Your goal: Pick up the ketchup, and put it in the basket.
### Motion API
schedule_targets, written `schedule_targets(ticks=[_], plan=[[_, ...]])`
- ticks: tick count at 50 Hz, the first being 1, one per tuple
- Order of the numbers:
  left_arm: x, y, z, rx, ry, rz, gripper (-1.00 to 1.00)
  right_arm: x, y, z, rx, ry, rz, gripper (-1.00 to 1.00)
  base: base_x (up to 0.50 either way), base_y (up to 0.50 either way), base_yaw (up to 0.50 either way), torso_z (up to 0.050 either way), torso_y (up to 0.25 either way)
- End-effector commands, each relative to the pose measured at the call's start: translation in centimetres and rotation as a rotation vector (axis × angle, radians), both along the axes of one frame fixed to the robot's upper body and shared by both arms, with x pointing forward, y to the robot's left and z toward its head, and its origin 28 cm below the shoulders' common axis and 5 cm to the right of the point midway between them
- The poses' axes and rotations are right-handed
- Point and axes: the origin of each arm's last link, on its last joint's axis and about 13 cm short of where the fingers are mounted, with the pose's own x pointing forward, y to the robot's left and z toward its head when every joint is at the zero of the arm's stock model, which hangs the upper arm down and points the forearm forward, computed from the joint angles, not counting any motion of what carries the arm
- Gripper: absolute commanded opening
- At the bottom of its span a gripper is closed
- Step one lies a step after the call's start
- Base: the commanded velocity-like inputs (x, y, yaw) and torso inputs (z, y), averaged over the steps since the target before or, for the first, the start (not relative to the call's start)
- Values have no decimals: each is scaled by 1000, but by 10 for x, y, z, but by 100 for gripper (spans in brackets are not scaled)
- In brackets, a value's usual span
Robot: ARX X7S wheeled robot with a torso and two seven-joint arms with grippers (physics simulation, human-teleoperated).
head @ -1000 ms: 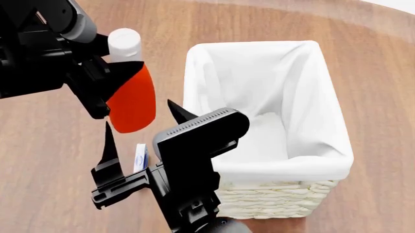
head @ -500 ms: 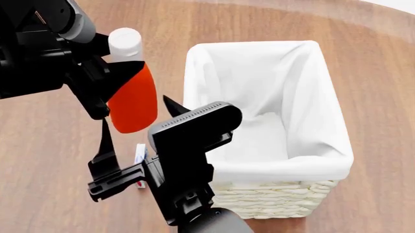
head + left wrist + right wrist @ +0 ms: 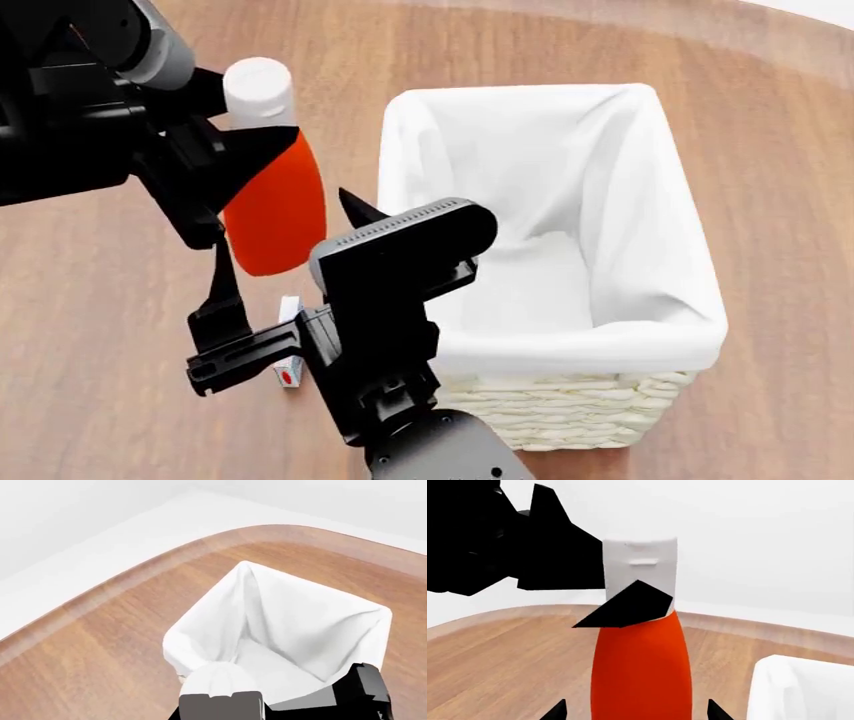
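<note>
the ketchup (image 3: 275, 205) hangs in the upper left of the head frame, lifted off the wooden desk (image 3: 107, 300) and just left of the basket (image 3: 574, 400) — its white cap (image 3: 258, 92) on top, its orange-red body below; no label writing can be read on the side that shows; the left hand (image 3: 214, 180) is clamped on the bottle near its shoulder, one black finger (image 3: 624, 607) crossing the neck in the right wrist view; the right hand (image 3: 287, 275) sits lower centre, its two pointed fingers spread apart with the bottle's lower part between them, one tip close to the bottle's lower edge; the basket's white liner (image 3: 293, 625) folds over the rim, cream wicker showing at its near end; a small white packet (image 3: 287, 340) with blue and red print, too small to read, lies on the desk beneath the right hand
</note>
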Motion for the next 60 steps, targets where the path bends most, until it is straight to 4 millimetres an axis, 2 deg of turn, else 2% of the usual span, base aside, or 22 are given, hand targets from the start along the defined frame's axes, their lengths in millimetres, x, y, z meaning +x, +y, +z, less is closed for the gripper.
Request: schedule_targets(ticks=[1,26,51,52,60], plan=[[-6,-9,5,-32,2,-105,-100,4,4,5,16,-17,13,100,0,0,0,0,0],[-7,-9,5,-37,-2,-116,-100,20,7,1,-8,-2,25,100,0,0,0,0,1],[-14,-9,7,-34,-8,-123,-100,24,14,-6,-20,10,44,100,0,0,0,0,0],[-14,-8,7,-35,-7,-122,-100,24,14,-6,-20,10,45,-100,0,0,0,10,0],[-14,-9,6,-34,-7,-121,-100,23,14,-7,-17,4,37,-100,0,0,0,0,0]])
